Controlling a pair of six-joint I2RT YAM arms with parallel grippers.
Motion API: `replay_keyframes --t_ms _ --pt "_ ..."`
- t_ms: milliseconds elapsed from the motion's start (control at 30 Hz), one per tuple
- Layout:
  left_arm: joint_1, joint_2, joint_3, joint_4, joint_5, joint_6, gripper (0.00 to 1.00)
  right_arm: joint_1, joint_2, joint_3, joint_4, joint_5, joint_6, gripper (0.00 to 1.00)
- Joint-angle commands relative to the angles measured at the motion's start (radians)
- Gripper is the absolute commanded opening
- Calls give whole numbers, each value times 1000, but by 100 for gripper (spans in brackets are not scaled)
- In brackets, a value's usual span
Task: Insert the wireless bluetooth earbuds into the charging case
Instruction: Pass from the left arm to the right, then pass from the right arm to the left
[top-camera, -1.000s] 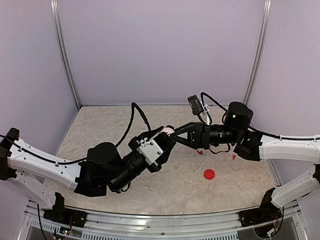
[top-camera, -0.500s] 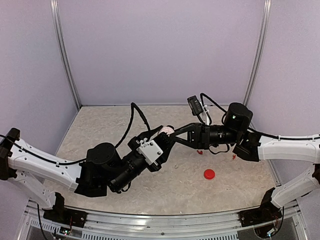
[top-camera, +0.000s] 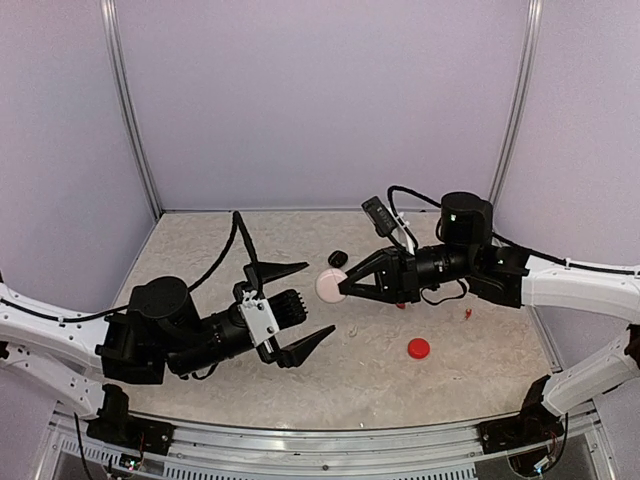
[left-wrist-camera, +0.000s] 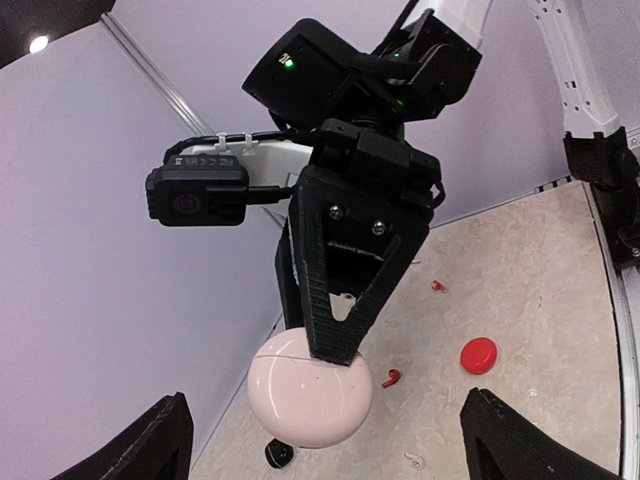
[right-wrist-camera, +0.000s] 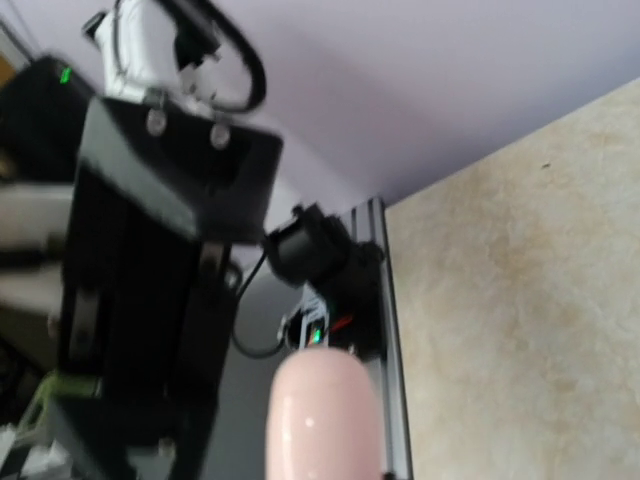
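My right gripper (top-camera: 344, 286) is shut on a round pale pink charging case (top-camera: 327, 285), closed and held above the table. In the left wrist view the case (left-wrist-camera: 310, 392) hangs pinched between the right gripper's black fingers (left-wrist-camera: 345, 300). It also fills the bottom of the right wrist view (right-wrist-camera: 324, 425). My left gripper (top-camera: 298, 306) stands wide open with nothing in it, a short way left of the case. Earbuds lie on the table: a red one (left-wrist-camera: 391, 378), another red one (left-wrist-camera: 438, 286) and a whitish one (left-wrist-camera: 412, 461).
A small black case (top-camera: 338, 258) sits on the table behind the pink one. A red round cap (top-camera: 418, 348) lies at the front right. A red earbud (top-camera: 467, 314) lies near the right arm. Purple walls close in the table on three sides.
The left gripper has let go of the pink case, opened wide and drawn back to the left. The right gripper keeps the case and has shifted slightly towards the left and front.
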Motion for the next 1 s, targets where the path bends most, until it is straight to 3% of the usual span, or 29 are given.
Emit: replay_keyframes --t_ms 0,233,600,733,967 --pt "30 -69 45 -269 204 -31 92 -7 26 92 -236 -113 -146 8" --pt "55 -60 133 -463 317 5 90 28 87 166 -417 -188 -254 8" --pt "58 12 169 -517 371 34 86 100 152 235 -536 -201 -331 7" --pt "90 -21 147 -495 385 -54 85 100 147 270 -615 -130 -390 6" --pt "167 -93 87 -448 457 -335 82 101 134 381 -782 41 -501 6"
